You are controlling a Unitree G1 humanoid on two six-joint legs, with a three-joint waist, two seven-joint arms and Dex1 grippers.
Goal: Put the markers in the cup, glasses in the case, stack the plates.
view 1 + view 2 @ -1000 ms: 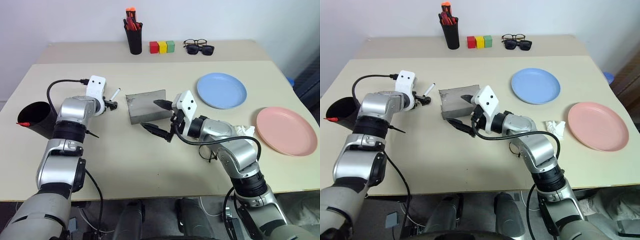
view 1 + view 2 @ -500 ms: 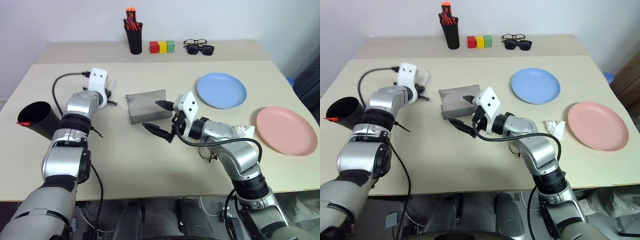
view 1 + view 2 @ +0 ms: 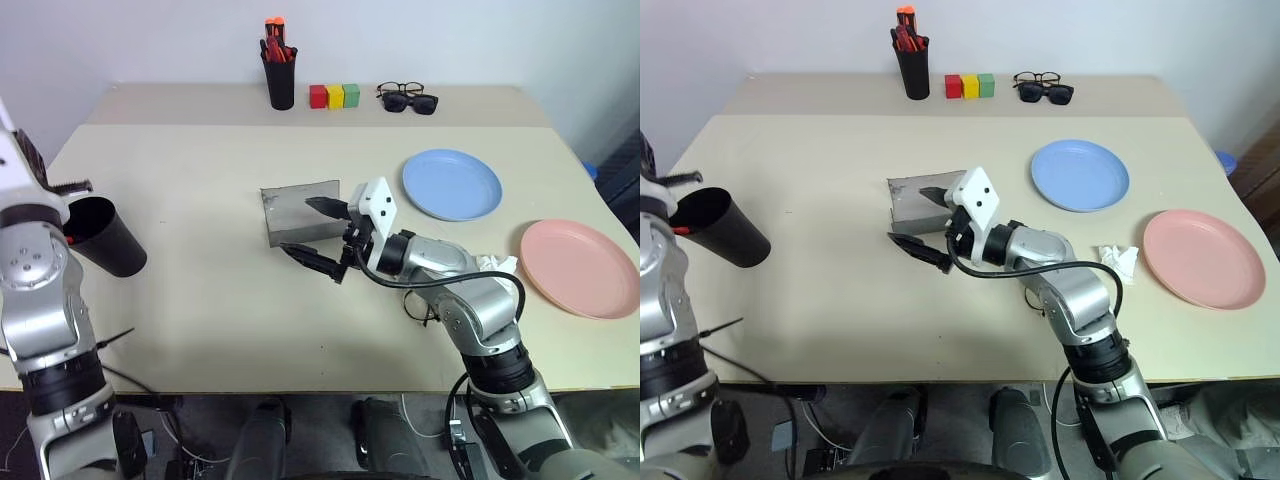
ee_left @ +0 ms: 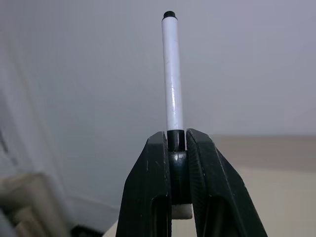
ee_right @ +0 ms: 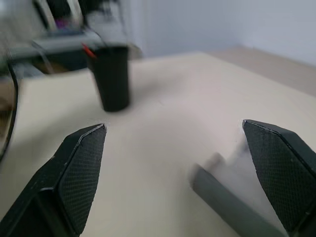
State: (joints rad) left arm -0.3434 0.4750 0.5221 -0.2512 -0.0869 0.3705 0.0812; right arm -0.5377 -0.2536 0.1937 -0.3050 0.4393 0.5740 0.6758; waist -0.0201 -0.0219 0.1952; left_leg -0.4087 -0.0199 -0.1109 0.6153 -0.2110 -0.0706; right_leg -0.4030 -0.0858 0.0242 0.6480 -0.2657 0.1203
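Observation:
My left gripper is shut on the black end of the white marker, which sticks out straight past the fingers. It is raised at the table's far left edge, well above and to the left of the black cup. The red marker leans inside the cup. The grey case stands open mid-table. My right gripper hovers open in front of it, holding nothing. Thin dark rims that look like the glasses peek out beside my right forearm, mostly hidden. The blue plate and pink plate lie apart on the right.
At the back stand a narrow black pen cup with red-orange pens, three coloured blocks, and black sunglasses with dark spectacles. A crumpled white paper lies between my right forearm and the pink plate.
My left gripper closed on the white marker beside the case, lifted it and swung back to the left, up past the cup. The right arm kept still.

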